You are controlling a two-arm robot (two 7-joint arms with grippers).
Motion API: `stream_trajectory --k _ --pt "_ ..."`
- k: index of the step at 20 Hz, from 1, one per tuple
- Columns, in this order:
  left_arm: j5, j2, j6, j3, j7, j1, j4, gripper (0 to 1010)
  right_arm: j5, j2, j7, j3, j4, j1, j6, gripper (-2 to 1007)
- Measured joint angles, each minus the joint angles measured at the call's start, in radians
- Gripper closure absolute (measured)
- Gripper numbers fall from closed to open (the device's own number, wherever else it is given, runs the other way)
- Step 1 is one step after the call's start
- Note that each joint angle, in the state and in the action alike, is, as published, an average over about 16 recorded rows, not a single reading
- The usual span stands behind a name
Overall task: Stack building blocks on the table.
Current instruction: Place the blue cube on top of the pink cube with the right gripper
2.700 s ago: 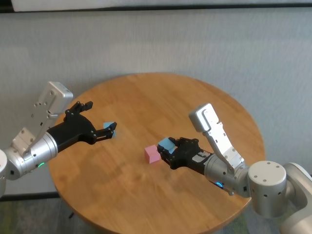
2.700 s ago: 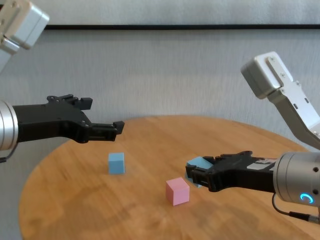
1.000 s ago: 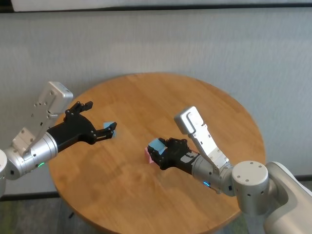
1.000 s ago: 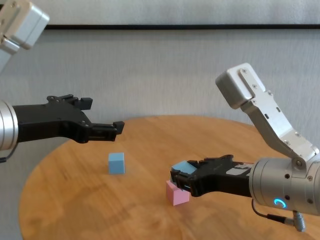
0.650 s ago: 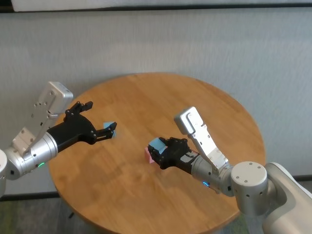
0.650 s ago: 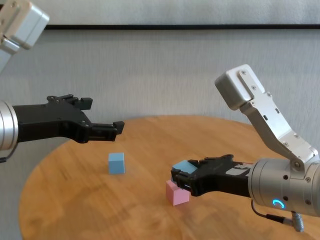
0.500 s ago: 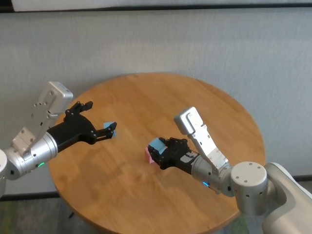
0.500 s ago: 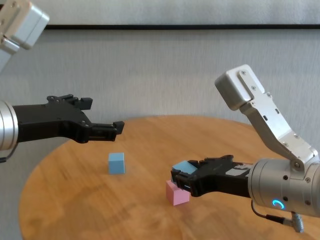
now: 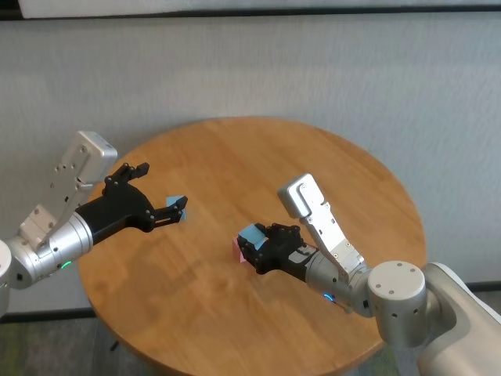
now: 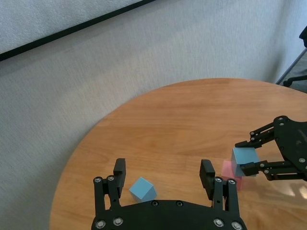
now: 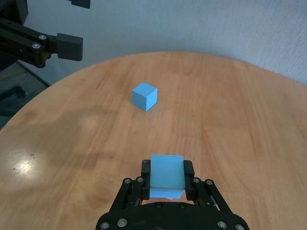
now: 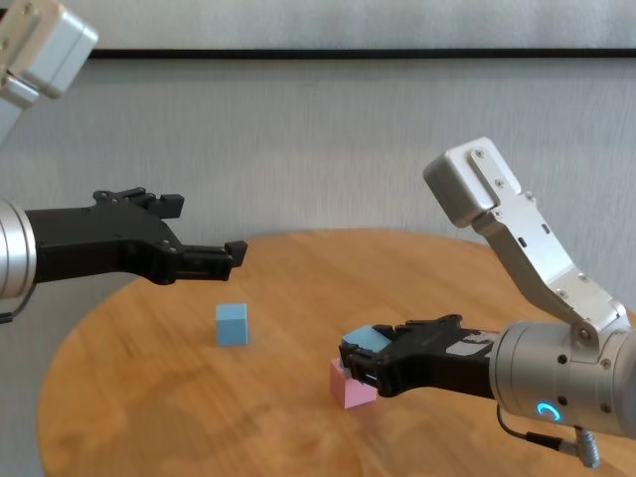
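Since a moment ago the right gripper (image 12: 360, 366) has sunk a little, its fingers clamped on a light blue cube (image 12: 366, 342) directly above the pink cube (image 12: 348, 390), nearly touching it. The left gripper (image 12: 204, 231), fingers apart, hovers above the second blue cube (image 12: 231, 324) on the worktop (image 9: 313, 172).

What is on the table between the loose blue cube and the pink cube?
Nothing: bare table separates the loose blue cube from the pink cube, clearest in the chest view.

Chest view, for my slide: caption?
Right gripper holds light blue cube over pale pink cube; left gripper hovers open.
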Motion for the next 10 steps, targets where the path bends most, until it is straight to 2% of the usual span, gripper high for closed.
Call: stream_trajectory --k 10 --pt "0.000 0.000 0.000 0.000 0.000 0.000 0.000 9 -0.004 -0.012 -0.002 0.002 0.018 0.007 -0.002 639"
